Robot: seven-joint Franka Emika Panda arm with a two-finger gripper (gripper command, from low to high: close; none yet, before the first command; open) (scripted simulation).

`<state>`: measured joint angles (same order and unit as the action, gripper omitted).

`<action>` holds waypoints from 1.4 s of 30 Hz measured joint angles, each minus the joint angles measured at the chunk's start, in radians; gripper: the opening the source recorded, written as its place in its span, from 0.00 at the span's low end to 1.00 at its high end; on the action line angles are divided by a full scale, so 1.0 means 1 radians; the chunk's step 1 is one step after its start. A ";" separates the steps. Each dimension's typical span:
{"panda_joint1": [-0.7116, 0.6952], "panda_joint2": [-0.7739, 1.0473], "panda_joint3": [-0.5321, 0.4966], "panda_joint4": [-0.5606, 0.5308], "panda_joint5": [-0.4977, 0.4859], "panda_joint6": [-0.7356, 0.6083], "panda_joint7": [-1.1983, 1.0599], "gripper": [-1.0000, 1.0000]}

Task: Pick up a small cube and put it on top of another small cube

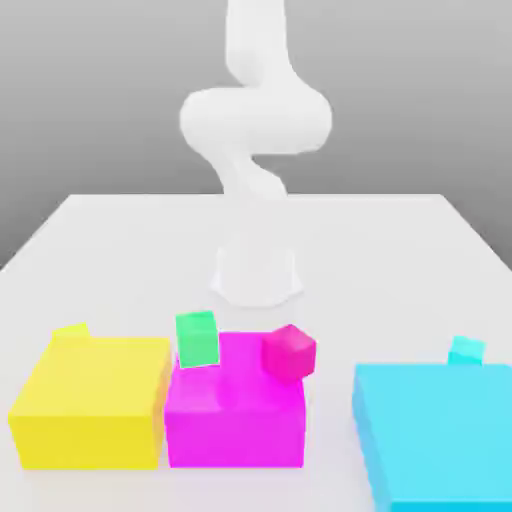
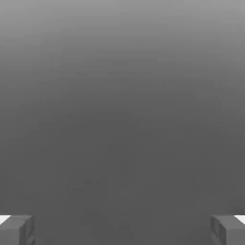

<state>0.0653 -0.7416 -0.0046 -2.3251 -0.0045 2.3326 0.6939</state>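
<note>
A: In the exterior view, the small cyan cube [image 1: 466, 350] sits alone behind the large cyan block [image 1: 435, 430], near right on the white table [image 1: 400, 240]. The small green and pink cubes look stacked on the large magenta block.

B: In the hand view, the end effector [image 2: 122, 229] has its fingers wide apart, empty, facing a grey backdrop.

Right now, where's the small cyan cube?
In the exterior view the small cyan cube sits at the right, just behind the large cyan block, well apart from the small pink cube.
</note>
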 joint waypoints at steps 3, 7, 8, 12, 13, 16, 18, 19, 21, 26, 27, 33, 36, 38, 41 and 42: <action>0.080 0.073 -0.005 -0.031 -0.003 0.041 -0.134 0.50; 0.179 0.166 -0.010 -0.071 -0.006 0.093 -0.307 0.50; 0.204 0.189 -0.011 -0.081 -0.006 0.106 -0.351 0.50; 0.298 0.282 -0.013 -0.121 -0.004 0.158 -0.526 0.50; 0.321 0.305 -0.013 -0.131 -0.002 0.171 -0.570 0.50; 0.390 0.375 -0.011 -0.161 0.001 0.209 -0.703 0.50; 0.432 0.421 -0.006 -0.181 0.005 0.235 -0.793 0.50; 0.452 0.444 -0.003 -0.191 0.007 0.248 -0.837 0.50; 0.486 0.490 0.010 -0.211 0.013 0.274 -0.928 0.50; 0.569 0.606 0.045 -0.261 0.022 0.339 -1.152 0.50; 0.584 0.629 0.054 -0.271 0.022 0.352 -1.195 0.50; 0.697 0.769 0.100 -0.331 0.000 0.429 -1.440 0.50; 0.721 0.839 0.127 -0.360 -0.032 0.468 -1.546 0.50; 0.730 0.903 0.121 -0.358 -0.062 0.515 -1.556 0.50; 0.761 1.009 0.086 -0.340 -0.098 0.599 -1.538 0.50; 0.772 1.045 0.072 -0.333 -0.107 0.628 -1.531 0.50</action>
<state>0.8372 0.3031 0.0679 -2.6586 -0.1113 2.9603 -0.8371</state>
